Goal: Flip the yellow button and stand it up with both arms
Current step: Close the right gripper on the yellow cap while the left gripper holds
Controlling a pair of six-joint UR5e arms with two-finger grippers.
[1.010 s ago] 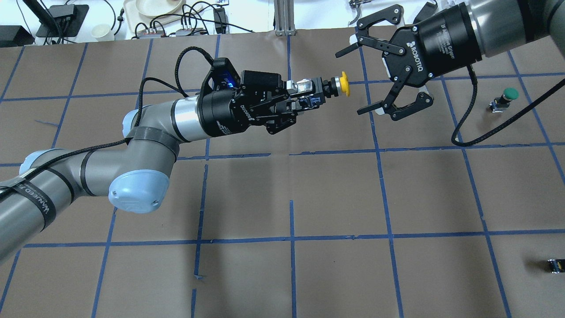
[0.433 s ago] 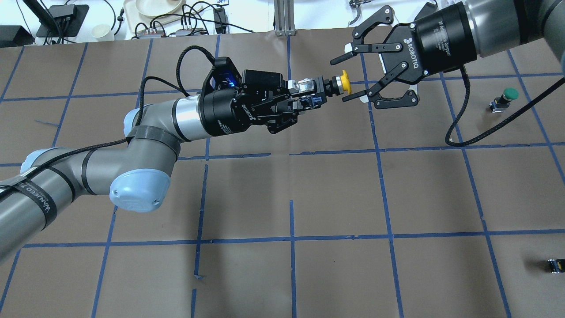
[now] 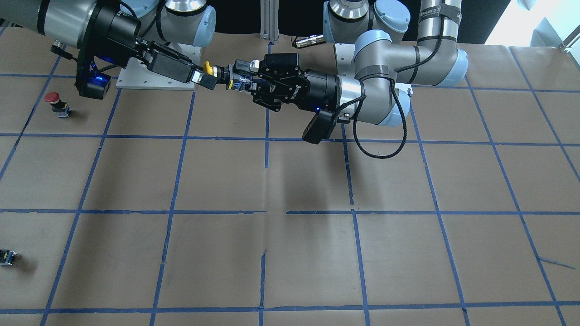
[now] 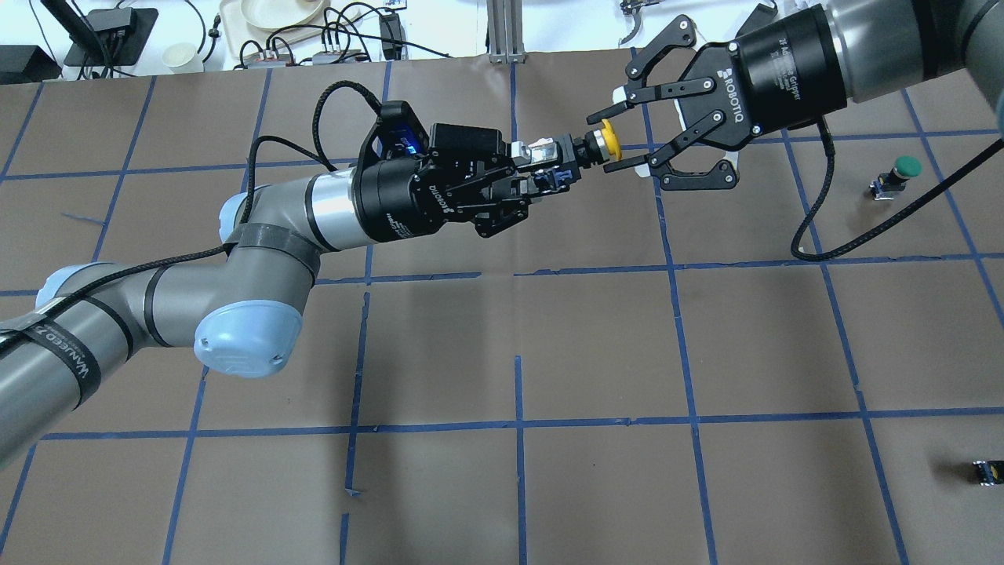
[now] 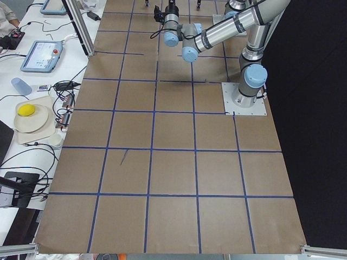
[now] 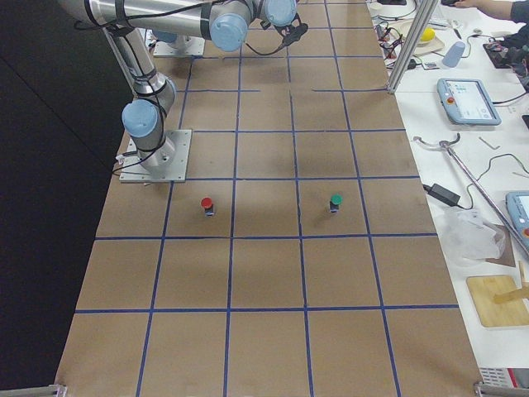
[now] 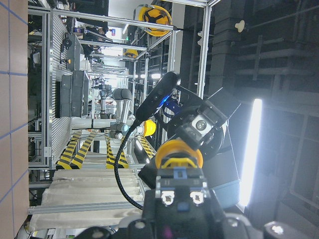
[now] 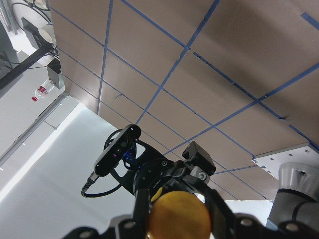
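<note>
The yellow button (image 4: 609, 144) is held level in the air, its yellow cap pointing away from my left gripper (image 4: 555, 161), which is opening to let go of its black block body. My right gripper (image 4: 605, 143) has its two fingers close on either side of the cap; I cannot tell whether they touch it. In the front-facing view the cap (image 3: 207, 68) sits between the right gripper (image 3: 202, 77) and the left gripper (image 3: 240, 79). The left wrist view shows the button (image 7: 178, 155) end-on. The right wrist view shows the cap (image 8: 179, 217) between the fingers.
A green-capped button (image 4: 902, 174) stands on the brown table at the right. A red-capped button (image 3: 54, 100) stands near the right arm's side. A small black capless part (image 4: 987, 471) lies at the near right. A cable (image 4: 816, 227) loops under the right gripper.
My right gripper's fingers have narrowed around the yellow cap. My left gripper has stayed in place, starting to let go of the button.
</note>
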